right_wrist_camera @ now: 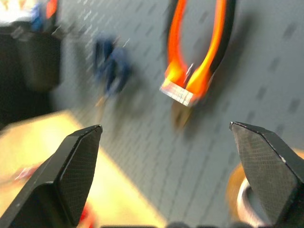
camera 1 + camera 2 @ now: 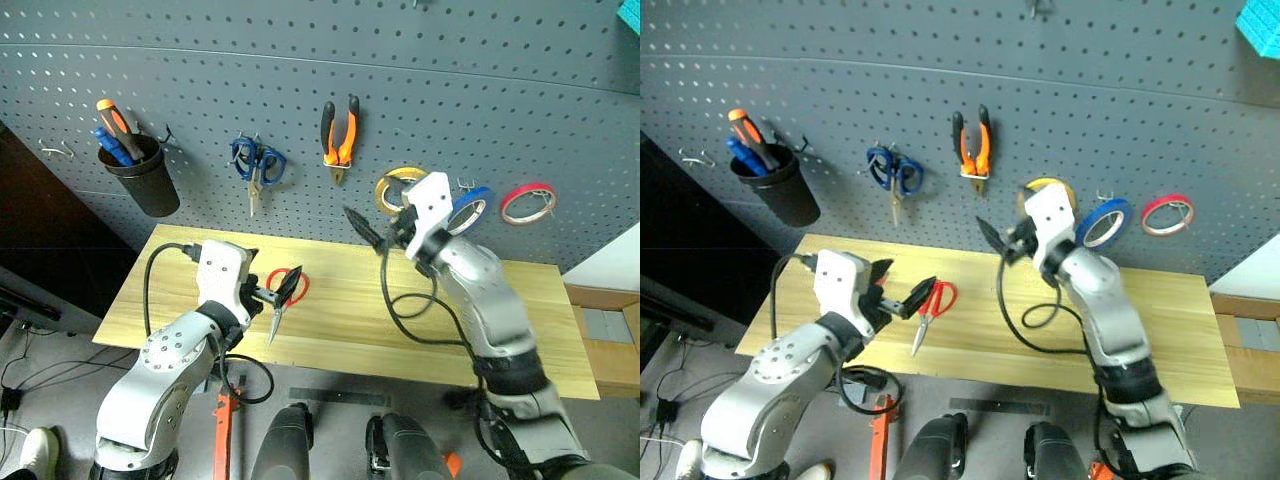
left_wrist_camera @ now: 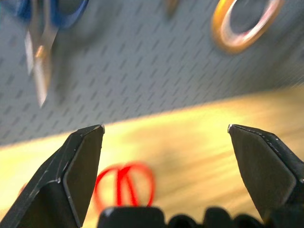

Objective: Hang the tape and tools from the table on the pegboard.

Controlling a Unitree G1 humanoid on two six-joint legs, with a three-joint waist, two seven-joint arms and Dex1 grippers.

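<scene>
Red-handled scissors [image 2: 930, 308] lie on the wooden table [image 2: 520, 340], left of the middle. My left gripper [image 3: 166, 128] hovers open well above their handles, nothing between its fingers. The orange-and-black pliers [image 2: 340, 133] hang on the dark grey pegboard [image 2: 200, 80]. The thin blue tape [image 2: 1105, 222] hangs further right, partly behind my right arm. My right gripper [image 2: 375, 230] stands open and empty in the air below and right of the pliers, facing the board.
A black cup [image 2: 140, 175] with screwdrivers hangs at the board's left. Blue-handled scissors [image 2: 257, 165] hang between cup and pliers. A yellow roll [image 2: 392, 188] and a red roll [image 2: 527, 203] flank the blue tape. A black cable [image 2: 410, 305] loops over the table.
</scene>
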